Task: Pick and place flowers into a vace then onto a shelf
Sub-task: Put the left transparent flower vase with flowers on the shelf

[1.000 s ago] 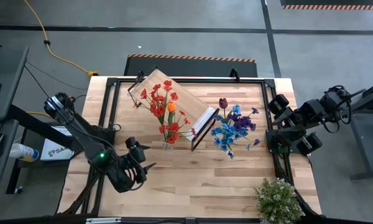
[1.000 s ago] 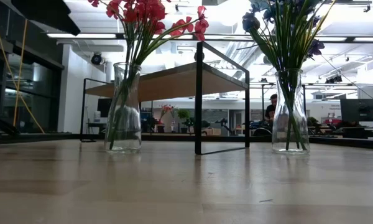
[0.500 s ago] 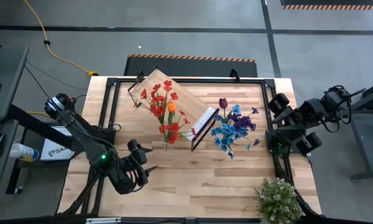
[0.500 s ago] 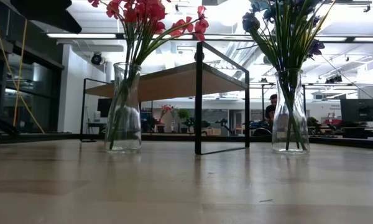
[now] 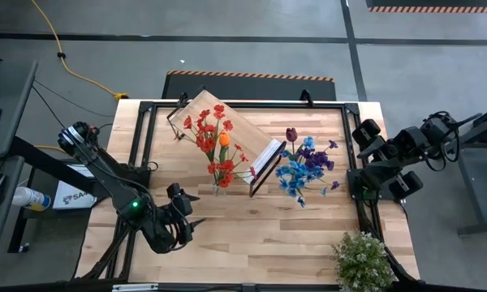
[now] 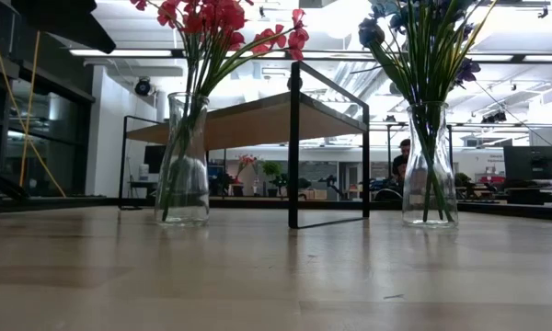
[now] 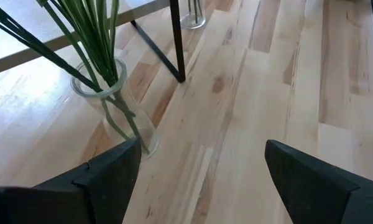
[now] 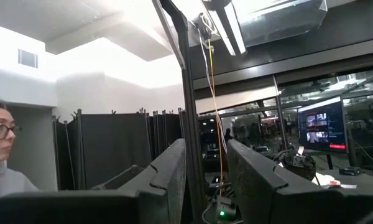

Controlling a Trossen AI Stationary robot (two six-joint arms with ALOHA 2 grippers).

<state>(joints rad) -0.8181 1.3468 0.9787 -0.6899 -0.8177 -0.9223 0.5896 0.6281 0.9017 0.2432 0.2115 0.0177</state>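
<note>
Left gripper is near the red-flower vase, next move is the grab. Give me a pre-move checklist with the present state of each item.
1. Left gripper fingers open: ok, a wide gap shows in its wrist view.
2. Red-flower vase ahead of the open fingers: not ok, it is not yet held but stands off to the left, by the left finger.
3. Vase upright on the table: ok, it stands straight in the low view.
4. Red flowers seated in the vase: ok, stems run down into the glass.
5. Shelf leg away from the closing path: cannot tell, the black leg stands close behind the vase.
6. Right gripper out of the way: ok, parked at the table's right edge, away from the blue-flower vase.
</note>
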